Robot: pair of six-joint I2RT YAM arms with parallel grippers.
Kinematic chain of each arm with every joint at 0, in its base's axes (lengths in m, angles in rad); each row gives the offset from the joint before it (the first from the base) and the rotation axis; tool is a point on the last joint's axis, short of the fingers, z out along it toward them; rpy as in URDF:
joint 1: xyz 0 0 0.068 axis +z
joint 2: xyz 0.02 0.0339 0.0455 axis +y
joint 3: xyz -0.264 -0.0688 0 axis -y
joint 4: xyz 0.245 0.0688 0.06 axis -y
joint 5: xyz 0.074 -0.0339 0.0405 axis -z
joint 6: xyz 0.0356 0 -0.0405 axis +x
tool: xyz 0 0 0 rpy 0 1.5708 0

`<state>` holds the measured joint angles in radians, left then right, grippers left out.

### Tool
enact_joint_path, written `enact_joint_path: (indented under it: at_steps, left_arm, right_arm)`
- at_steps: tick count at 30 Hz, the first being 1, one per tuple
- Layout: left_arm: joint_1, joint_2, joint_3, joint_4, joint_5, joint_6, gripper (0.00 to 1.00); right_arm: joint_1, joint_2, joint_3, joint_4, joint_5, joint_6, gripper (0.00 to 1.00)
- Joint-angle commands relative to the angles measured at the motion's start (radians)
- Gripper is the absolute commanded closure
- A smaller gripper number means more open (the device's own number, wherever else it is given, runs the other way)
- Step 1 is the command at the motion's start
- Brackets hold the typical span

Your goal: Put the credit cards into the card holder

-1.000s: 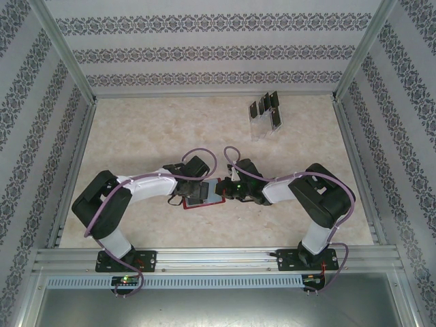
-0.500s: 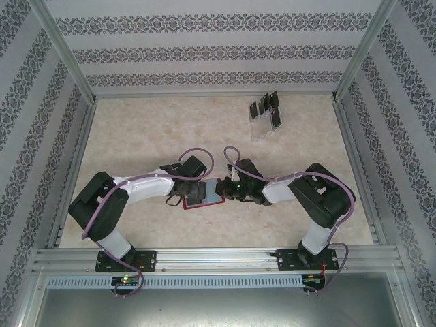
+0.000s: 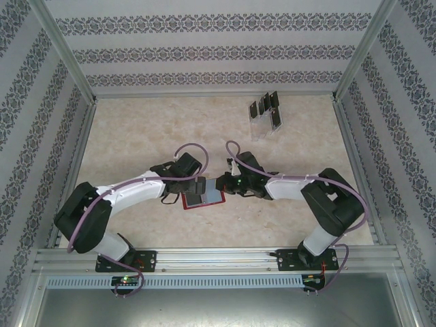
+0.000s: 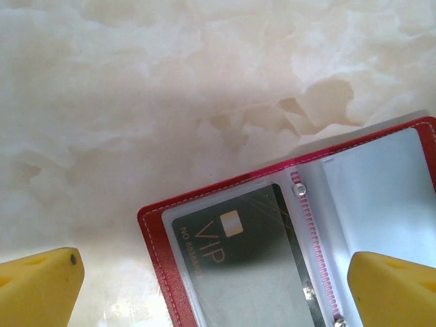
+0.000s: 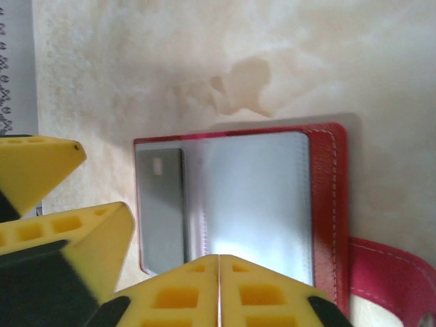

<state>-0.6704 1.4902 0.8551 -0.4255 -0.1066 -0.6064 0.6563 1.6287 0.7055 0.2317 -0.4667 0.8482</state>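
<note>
Card holder: the card holder [image 3: 202, 198] lies opened flat on the bench [image 3: 136, 129] between the two arms, clear pockets facing up.
Card inside: a dark VIP card [image 4: 235, 252] sits in the pocket beside the spine.
Credit cards: the other credit cards [image 3: 267, 109] stand in a clear rack [image 3: 261, 128] at the far right, well apart from the holder.
Left gripper: the left gripper [image 4: 214, 272] is spread wide over the holder, holding nothing.
Right gripper: the right gripper [image 5: 218, 272] has its fingertips pressed together at the holder's edge, with no card seen between them.
Handling: the cards look light, stiff and slick, so I'd pinch the short edge standing out of the rack. The holder looks soft and apt to slide, so pin a cover edge.
</note>
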Motion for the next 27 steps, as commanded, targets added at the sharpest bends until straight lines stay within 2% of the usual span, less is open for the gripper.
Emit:
enact_joint_path:
  at_steps: [1,5,8,14,27]
  left_arm:
    - [0.017,-0.043,-0.048,-0.022,-0.015,-0.012,0.0]
    - [0.039,-0.076,-0.098,-0.045,-0.028,-0.04,0.0]
    - [0.057,-0.108,-0.138,-0.049,-0.039,-0.045,0.0]
    - [0.084,-0.139,-0.195,-0.033,-0.039,-0.048,0.0]
    - [0.092,-0.12,-0.232,0.022,-0.021,-0.046,0.0]
  right_arm:
    - [-0.005,-0.058,0.048,-0.155,0.056,-0.106,0.83]
    - [0.011,-0.078,0.098,-0.299,0.133,-0.203,0.72]
    - [0.034,-0.07,0.159,-0.401,0.207,-0.283,0.68]
    - [0.061,0.003,0.289,-0.518,0.278,-0.395,0.64]
    - [0.094,0.191,0.434,-0.592,0.334,-0.501,0.62]
